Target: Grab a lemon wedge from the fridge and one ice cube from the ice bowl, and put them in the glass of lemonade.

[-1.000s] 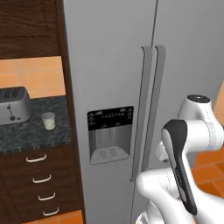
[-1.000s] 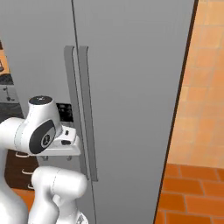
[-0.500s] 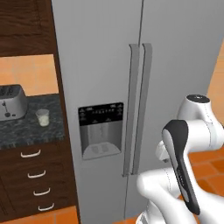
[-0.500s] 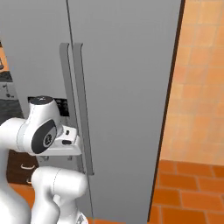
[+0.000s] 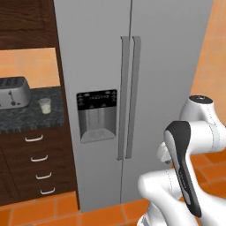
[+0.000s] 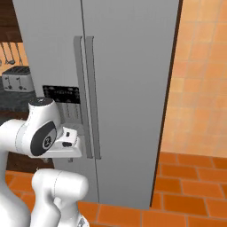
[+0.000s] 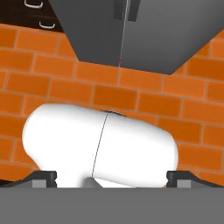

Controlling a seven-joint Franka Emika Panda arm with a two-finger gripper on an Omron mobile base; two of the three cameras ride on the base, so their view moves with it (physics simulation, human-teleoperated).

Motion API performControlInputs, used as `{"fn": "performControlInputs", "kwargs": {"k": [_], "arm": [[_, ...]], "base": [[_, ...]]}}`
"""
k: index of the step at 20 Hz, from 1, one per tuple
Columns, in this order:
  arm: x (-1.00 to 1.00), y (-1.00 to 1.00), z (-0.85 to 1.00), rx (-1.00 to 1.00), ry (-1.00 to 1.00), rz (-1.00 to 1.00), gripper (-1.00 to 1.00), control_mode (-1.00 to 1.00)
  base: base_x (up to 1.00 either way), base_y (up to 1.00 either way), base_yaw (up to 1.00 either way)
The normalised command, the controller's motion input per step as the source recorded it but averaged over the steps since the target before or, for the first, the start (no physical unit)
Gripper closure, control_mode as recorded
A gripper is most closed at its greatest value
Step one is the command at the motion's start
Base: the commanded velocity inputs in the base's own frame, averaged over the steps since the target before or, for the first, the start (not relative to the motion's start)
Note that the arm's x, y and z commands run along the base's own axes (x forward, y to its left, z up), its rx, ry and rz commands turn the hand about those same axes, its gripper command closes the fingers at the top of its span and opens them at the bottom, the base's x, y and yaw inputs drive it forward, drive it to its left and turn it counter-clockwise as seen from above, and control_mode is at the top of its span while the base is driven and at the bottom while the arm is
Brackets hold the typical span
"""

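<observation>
Facing shut fridge (image 5: 132, 88); glass of lemonade (image 5: 44, 106) on counter (image 5: 26, 121); hand (image 7: 111, 177) spread wide, empty.

Rendered frames, even bright ambient light, no single visible source. Fridge (image 5: 159, 66) doors flat matte grey, no glare; faint vertical shading beside handles (image 5: 128, 97). Orange floor tiles (image 7: 131, 96) saturated, evenly lit; fridge doors above gripper (image 7: 112, 177) in hand view darker. Soft shading only on rounded surfaces. Counter recess with toaster (image 5: 13, 92) and glass of lemonade (image 5: 44, 105) dimmer. Slight softness and pixelation throughout; no motion blur, no edge distortion.
</observation>
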Motion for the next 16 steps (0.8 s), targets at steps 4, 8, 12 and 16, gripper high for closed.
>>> {"fn": "performControlInputs", "kwargs": {"k": [4,8,12,16], "arm": [[0.00,0.00,0.00,0.00,0.00,0.00,-1.00,1.00],[0.00,0.00,0.00,0.00,0.00,0.00,-1.00,1.00],[0.00,0.00,0.00,0.00,0.00,0.00,-1.00,1.00],[0.00,0.00,0.00,0.00,0.00,0.00,-1.00,1.00]], "base": [[-0.23,0.13,0.02],[-0.33,0.10,0.01],[-0.30,0.03,0.00],[0.00,0.01,0.00]]}}
